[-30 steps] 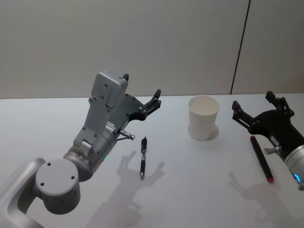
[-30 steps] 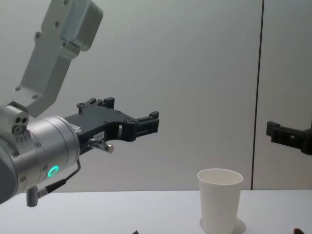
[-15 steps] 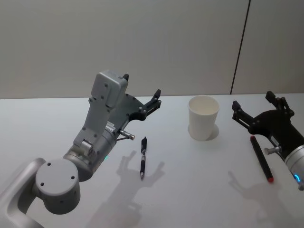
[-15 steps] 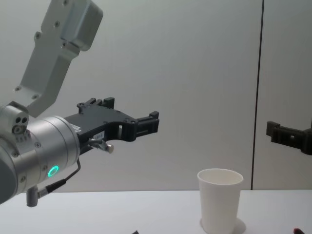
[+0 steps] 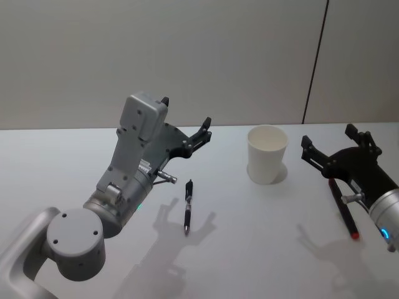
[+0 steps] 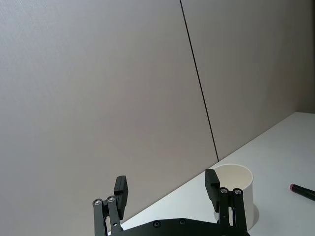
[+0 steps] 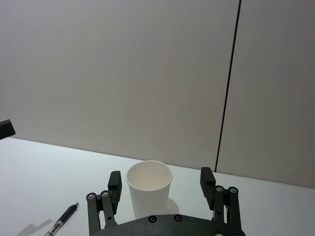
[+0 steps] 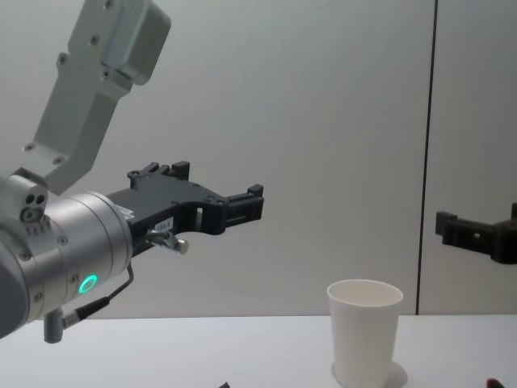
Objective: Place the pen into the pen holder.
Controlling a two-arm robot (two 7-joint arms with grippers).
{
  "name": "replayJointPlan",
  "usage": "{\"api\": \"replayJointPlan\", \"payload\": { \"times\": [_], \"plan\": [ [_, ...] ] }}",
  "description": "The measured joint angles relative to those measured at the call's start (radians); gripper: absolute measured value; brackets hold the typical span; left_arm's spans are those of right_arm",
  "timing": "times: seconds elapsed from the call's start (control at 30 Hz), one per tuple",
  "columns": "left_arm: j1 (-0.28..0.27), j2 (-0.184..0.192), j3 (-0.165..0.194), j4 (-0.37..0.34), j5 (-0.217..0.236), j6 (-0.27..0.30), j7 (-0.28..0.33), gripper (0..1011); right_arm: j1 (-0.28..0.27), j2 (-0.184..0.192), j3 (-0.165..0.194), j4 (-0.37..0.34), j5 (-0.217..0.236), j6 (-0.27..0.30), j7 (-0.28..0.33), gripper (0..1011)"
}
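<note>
I am working over a white surface (image 5: 75, 156) that carries one cup and two pens.

My left arm is the bulkiest thing here. I am holding it raised over the left-middle of the surface, with the left gripper (image 5: 186, 110) pointing forward and its jaws released, nothing between them. I judge I am carrying it high so that it does not crowd the working side.

I am holding the right gripper (image 5: 327, 135) raised on the right, aimed toward the cup. Its jaws are spread wide and empty, and I reckon that width is there to straddle a slim shaft. From my right wrist, the cup is sitting framed between those jaws, farther off.

The white paper cup (image 5: 267, 154) is standing upright right of centre with its mouth open, ready to take something dropped in from above.

The pen (image 5: 347, 217), black with a red near tip, is lying flat to the right of the cup and apart from it. Part of it is lying under my right gripper's body, so I judge the pickup is not yet made and my jaws will need tipping down across the shaft.

A black click pen (image 5: 188, 205) is lying near the centre, in front of my left arm.
</note>
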Motion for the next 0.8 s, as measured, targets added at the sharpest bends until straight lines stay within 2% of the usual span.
{"api": "replayJointPlan", "payload": {
  "times": [0.33,0.4,0.43,0.8],
  "plan": [
    [0.0,0.0,0.0,0.0,0.0,0.0,0.0,1003,0.011,-0.016,-0.002,-0.019,-0.003,0.111,-0.041,1002],
    [0.0,0.0,0.0,0.0,0.0,0.0,0.0,1003,0.019,-0.02,0.001,-0.022,-0.003,0.15,-0.055,1002],
    [0.0,0.0,0.0,0.0,0.0,0.0,0.0,1003,0.019,-0.02,0.001,-0.022,-0.003,0.15,-0.055,1002],
    [0.0,0.0,0.0,0.0,0.0,0.0,0.0,1003,0.058,-0.03,0.016,-0.016,-0.016,0.301,-0.095,1002]
  ]
}}
